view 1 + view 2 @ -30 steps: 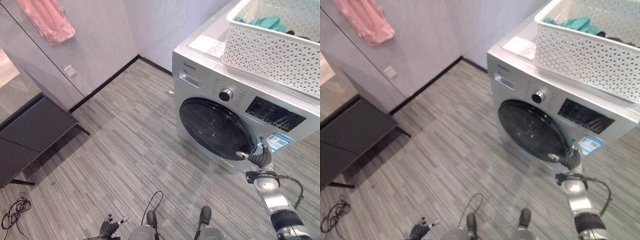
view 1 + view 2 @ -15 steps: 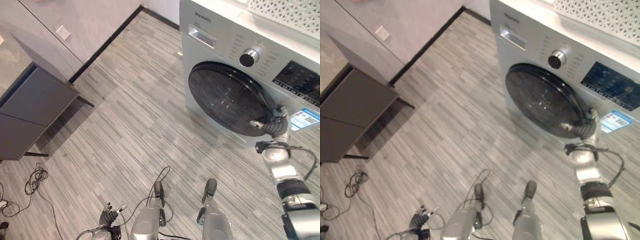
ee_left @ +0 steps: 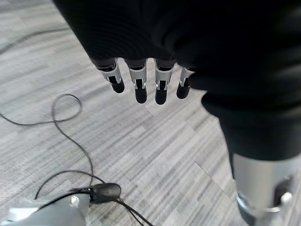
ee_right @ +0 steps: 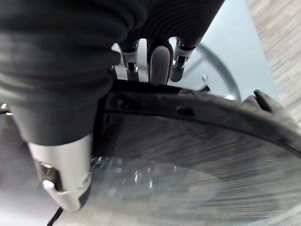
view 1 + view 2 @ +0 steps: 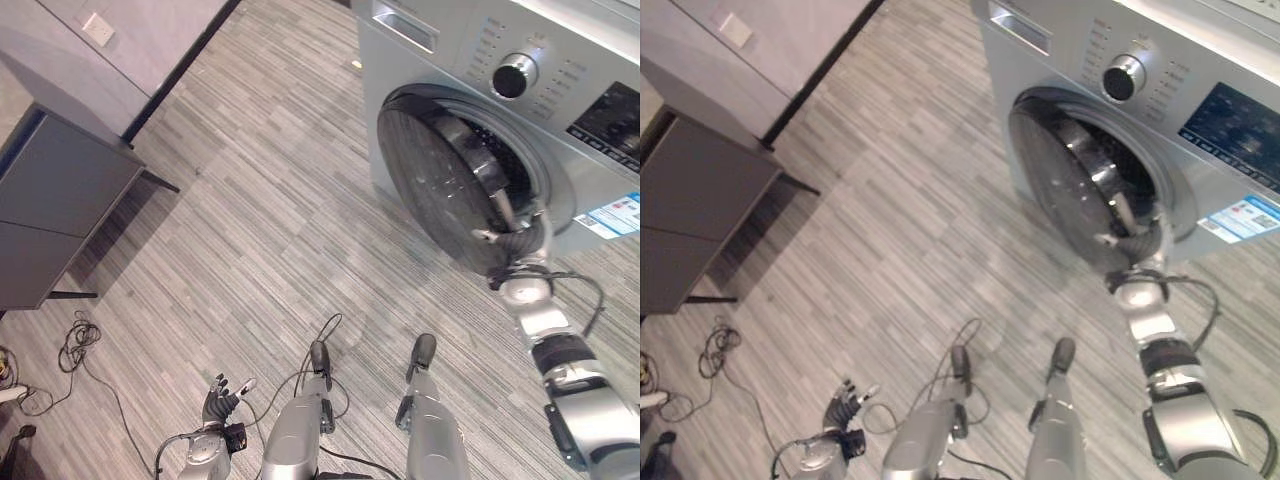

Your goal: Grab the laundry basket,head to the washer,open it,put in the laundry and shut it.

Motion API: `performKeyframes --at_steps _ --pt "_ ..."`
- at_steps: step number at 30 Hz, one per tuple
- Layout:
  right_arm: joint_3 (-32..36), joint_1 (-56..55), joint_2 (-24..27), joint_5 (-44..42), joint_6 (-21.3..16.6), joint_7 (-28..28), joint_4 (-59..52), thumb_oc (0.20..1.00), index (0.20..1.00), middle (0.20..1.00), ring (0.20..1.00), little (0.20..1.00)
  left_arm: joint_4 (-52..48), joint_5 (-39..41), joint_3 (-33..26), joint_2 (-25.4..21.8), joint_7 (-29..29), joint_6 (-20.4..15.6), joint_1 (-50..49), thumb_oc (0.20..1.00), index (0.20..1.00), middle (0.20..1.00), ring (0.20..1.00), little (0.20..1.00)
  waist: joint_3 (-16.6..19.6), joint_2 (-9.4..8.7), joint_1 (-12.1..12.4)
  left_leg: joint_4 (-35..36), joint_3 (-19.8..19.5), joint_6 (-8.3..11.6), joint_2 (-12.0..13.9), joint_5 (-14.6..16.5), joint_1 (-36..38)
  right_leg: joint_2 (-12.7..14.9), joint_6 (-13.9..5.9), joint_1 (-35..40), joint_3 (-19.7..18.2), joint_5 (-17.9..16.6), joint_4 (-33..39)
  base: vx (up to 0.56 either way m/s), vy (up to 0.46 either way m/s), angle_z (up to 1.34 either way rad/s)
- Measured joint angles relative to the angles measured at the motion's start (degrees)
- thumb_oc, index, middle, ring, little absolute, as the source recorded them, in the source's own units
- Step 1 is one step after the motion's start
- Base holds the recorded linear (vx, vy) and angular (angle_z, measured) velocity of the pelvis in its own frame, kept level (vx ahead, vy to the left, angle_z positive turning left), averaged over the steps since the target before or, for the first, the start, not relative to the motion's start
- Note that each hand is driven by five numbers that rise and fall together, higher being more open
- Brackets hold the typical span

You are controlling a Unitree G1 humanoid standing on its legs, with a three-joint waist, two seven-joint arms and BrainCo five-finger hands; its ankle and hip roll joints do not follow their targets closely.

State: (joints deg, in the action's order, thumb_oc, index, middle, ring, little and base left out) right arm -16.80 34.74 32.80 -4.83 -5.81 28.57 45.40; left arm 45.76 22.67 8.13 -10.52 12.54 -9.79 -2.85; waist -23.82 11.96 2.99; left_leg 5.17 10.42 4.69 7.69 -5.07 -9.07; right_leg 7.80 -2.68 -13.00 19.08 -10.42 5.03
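Observation:
The silver front-loading washer (image 5: 450, 45) stands at the upper right. Its round dark glass door (image 5: 435, 185) is swung partly out, showing the drum opening (image 5: 505, 175) behind it. My right hand (image 5: 520, 243) is at the door's free edge. In the right wrist view its fingers (image 4: 129, 63) curl over the black door rim (image 4: 197, 117), but it is open, not shut on the door. My left hand (image 5: 222, 398) hangs low at the lower left, open, with straight fingers (image 3: 141, 87) over the floor.
A low dark cabinet (image 5: 60, 205) stands on the left by the grey wall, which has a socket plate (image 5: 97, 28). Loose cables (image 5: 72, 345) lie on the floor beside the cabinet. Striped grey flooring (image 5: 270, 220) stretches open between cabinet and washer.
The washer door, shut before, has swung outward with my right hand on its edge. The camera has tilted down and closer, so the washer's top has left the view.

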Motion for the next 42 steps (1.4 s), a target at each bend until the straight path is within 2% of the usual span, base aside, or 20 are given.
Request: performKeyframes --at_steps 6,9,13,17,19,21,23,25,26,29,30,32,33,34,37,38,39,40,41,42 --pt "-5.5 -2.67 -6.51 0.13 -0.81 -0.35 -2.86 1.0 1.0 1.0 1.0 1.0 -3.26 -0.21 1.56 -0.62 0.82 -0.02 0.62 1.0 1.0 1.0 1.0 1.0 0.07 -0.3 0.08 0.03 -0.73 1.19 1.11 -0.76 0.11 -1.06 0.05 0.62 0.5 0.32 0.11 0.0 -0.05 0.04" --pt "-6.77 -3.88 -10.58 -0.31 -1.11 -1.35 -3.36 1.0 1.0 1.0 1.0 1.0 -10.17 -1.5 2.83 -1.52 0.87 0.4 -0.2 1.0 1.0 1.0 1.0 1.0 0.11 -0.3 0.55 0.03 -1.83 1.26 1.88 -0.76 0.28 -1.62 0.11 1.27 0.95 0.35 0.08 0.03 -0.087 0.1" --pt "-7.19 -6.87 -14.35 -2.78 -1.81 -7.49 -2.39 1.0 1.0 1.0 1.0 1.0 -23.71 -3.02 2.36 -5.64 1.08 -0.11 -0.89 1.0 1.0 1.0 1.0 1.0 0.78 0.02 2.09 0.03 -2.04 1.33 2.6 -0.76 1.58 -2.19 0.56 2.79 1.32 0.56 0.0 0.03 -0.101 0.04" --pt "-11.35 -10.35 -18.2 -5.67 -0.7 -11.95 0.6 1.0 1.0 1.0 1.0 1.0 -26.47 -4.07 1.65 -7.52 1.75 -0.09 -0.88 1.0 1.0 1.0 1.0 1.0 2.55 1.04 3.23 0.01 -1.87 1.28 2.79 -0.81 3.08 -2.4 0.61 4.26 1.34 0.6 0.0 0.04 -0.101 0.0" --pt "-11.45 -13.58 -19.27 -5.63 -0.66 -13.45 0.44 1.0 1.0 1.0 1.0 1.0 -32.09 -9.64 2.03 -11.84 0.97 0.68 -2.36 1.0 1.0 1.0 1.0 1.0 2.81 0.49 3.67 -0.01 -1.78 1.29 3.35 -0.82 4.94 -2.96 0.86 6.04 1.35 0.97 0.01 0.05 -0.115 -0.01" --pt "-10.75 -17.18 -18.68 -5.56 -0.57 -14.11 0.81 1.0 1.0 1.0 1.0 1.0 -40.41 -12.1 1.83 -19.72 -1.92 -0.1 -5.0 1.0 1.0 1.0 1.0 1.0 3.92 -0.61 4.29 -0.11 -1.64 1.26 3.87 -0.77 5.94 -3.52 1.26 7.15 1.34 1.58 0.04 0.07 -0.161 -0.04" --pt "-7.22 -22.18 -16.08 -5.04 -0.61 -16.28 1.65 1.0 1.0 1.0 1.0 1.0 -50.18 -10.08 1.21 -30.18 -8.94 0.51 -7.57 1.0 1.0 1.0 1.0 1.0 5.12 -1.88 4.0 -1.19 -1.25 1.27 4.97 -0.5 7.29 -4.65 1.75 8.85 1.22 2.18 0.01 0.12 -0.242 -0.1" --pt "-6.08 -25.57 -14.55 -4.97 -0.25 -17.03 3.12 1.0 1.0 1.0 1.0 1.0 -55.84 -6.55 -1.14 -35.42 -13.3 0.34 -9.9 1.0 1.0 1.0 1.0 1.0 5.9 -2.8 3.94 -1.51 -0.51 1.97 5.87 0.16 9.82 -5.63 1.91 10.93 0.53 2.98 0.02 0.07 -0.132 -0.24" --pt "-5.68 -28.12 -14.03 -4.75 -0.14 -17.71 4.12 1.0 1.0 1.0 1.0 1.0 -58.42 -2.96 -2.85 -37.73 -15.47 0.39 -10.8 1.0 1.0 1.0 1.0 1.0 6.99 -3.71 3.76 -4.08 -0.33 2.5 6.99 1.58 10.31 -6.57 2.42 12.2 0.09 3.84 0.44 0.05 -0.077 -0.35" --pt "-5.71 -31.25 -14.12 -4.31 0.01 -18.31 6.06 1.0 1.0 1.0 1.0 1.0 -57.5 1.6 -2.69 -37.61 -17.93 0.45 -9.49 1.0 1.0 1.0 1.0 1.0 8.35 -5.93 3.94 -10.57 -0.56 3.42 9.05 2.86 9.63 -8.15 3.65 13.69 -2.0 4.69 0.48 0.07 -0.028 -0.4" --pt "-4.92 -32.5 -13.74 -4.29 -0.1 -18.78 6.63 1.0 1.0 1.0 1.0 1.0 -57.39 2.3 -2.45 -37.13 -18.52 0.47 -9.6 1.0 1.0 1.0 1.0 1.0 8.61 -6.86 2.77 -12.56 -1.0 3.91 9.53 2.6 9.57 -8.38 4.02 14.06 -2.78 4.95 0.47 0.07 0.066 -0.28" --pt "-1.78 -35.04 -14.68 -4.39 -0.13 -18.84 7.44 1.0 1.0 1.0 1.0 1.0 -54.6 4.56 -0.42 -35.76 -19.08 0.34 -7.39 1.0 1.0 1.0 1.0 1.0 9.35 -8.22 2.36 -18.46 -4.61 4.65 9.79 2.57 6.52 -8.16 4.6 15.08 -3.48 5.35 0.46 0.1 0.114 -0.27" --pt "-1.39 -35.93 -14.39 -4.41 -0.15 -18.86 7.5 1.0 1.0 1.0 1.0 1.0 -53.38 4.6 0.19 -35.18 -19.12 0.28 -6.45 1.0 1.0 1.0 1.0 1.0 9.48 -9.23 1.7 -17.75 -5.53 4.66 9.37 2.59 6.07 -7.83 4.76 14.95 -4.03 5.47 0.48 0.14 0.14 -0.18" --pt "-0.84 -36.39 -14.91 -4.41 -0.15 -18.87 7.78 1.0 1.0 1.0 1.0 1.0 -51.81 4.84 0.91 -34.46 -19.09 0.25 -5.06 1.0 1.0 1.0 1.0 1.0 9.55 -9.44 0.94 -17.63 -5.27 4.67 9.2 2.57 4.73 -7.69 5.07 14.68 -4.26 5.68 0.47 0.16 0.14 0.0" --pt "1.59 -37.31 -15.49 -4.53 -0.05 -18.87 8.04 1.0 1.0 1.0 1.0 1.0 -44.59 4.81 3.95 -33.49 -19.0 0.18 0.75 1.0 1.0 1.0 1.0 1.0 8.77 -10.99 -0.4 -5.26 -6.82 5.38 7.72 2.05 3.84 -6.65 4.98 13.85 -5.12 5.76 0.5 0.17 0.151 0.0" --pt "1.85 -37.02 -15.75 -4.56 -0.04 -18.87 8.35 1.0 1.0 1.0 1.0 1.0 -41.55 4.5 4.33 -32.19 -18.91 0.23 2.6 1.0 1.0 1.0 1.0 1.0 8.6 -11.2 -0.4 -2.51 -6.79 5.4 7.22 1.95 3.83 -6.35 4.62 13.74 -5.89 6.04 0.52 0.22 0.253 -0.29" --pt "2.75 -36.47 -15.86 -4.96 -0.08 -18.78 8.92 1.0 1.0 1.0 1.0 1.0 -35.6 4.27 4.54 -27.98 -18.29 0.4 5.0 1.0 1.0 1.0 1.0 1.0 8.8 -10.13 -0.64 -0.44 -6.76 4.4 7.04 2.72 2.8 -7.26 2.75 13.8 -6.31 9.05 -0.13 0.16 0.195 -0.38" --pt "3.42 -36.55 -14.89 -5.32 -0.05 -18.78 8.44 1.0 1.0 1.0 1.0 1.0 -34.38 4.02 4.53 -25.85 -17.9 0.53 5.1 1.0 1.0 1.0 1.0 1.0 9.15 -6.62 -0.48 -0.84 -6.6 3.45 10.15 6.0 1.86 -10.08 3.9 11.93 -6.19 10.3 -5.92 0.19 0.216 -0.44" --pt "4.76 -36.69 -15.24 -5.64 0.03 -18.72 7.44 1.0 1.0 1.0 1.0 1.0 -35.12 3.63 4.1 -26.43 -17.78 0.34 4.93 1.0 1.0 1.0 1.0 1.0 8.8 -6.34 -0.28 -1.76 -6.87 2.12 10.86 4.38 1.52 -9.92 4.86 9.72 -5.59 11.78 -13.59 0.18 0.165 -0.3" --pt "5.15 -37.09 -16.56 -5.7 0.23 -18.67 6.92 1.0 1.0 1.0 1.0 1.0 -34.69 3.6 3.9 -26.37 -17.41 0.85 4.51 1.0 1.0 1.0 1.0 1.0 8.68 -7.71 -0.56 -3.42 -6.04 1.52 10.65 4.4 0.65 -8.97 3.84 9.15 -5.83 14.02 -14.48 0.24 0.251 -0.19"
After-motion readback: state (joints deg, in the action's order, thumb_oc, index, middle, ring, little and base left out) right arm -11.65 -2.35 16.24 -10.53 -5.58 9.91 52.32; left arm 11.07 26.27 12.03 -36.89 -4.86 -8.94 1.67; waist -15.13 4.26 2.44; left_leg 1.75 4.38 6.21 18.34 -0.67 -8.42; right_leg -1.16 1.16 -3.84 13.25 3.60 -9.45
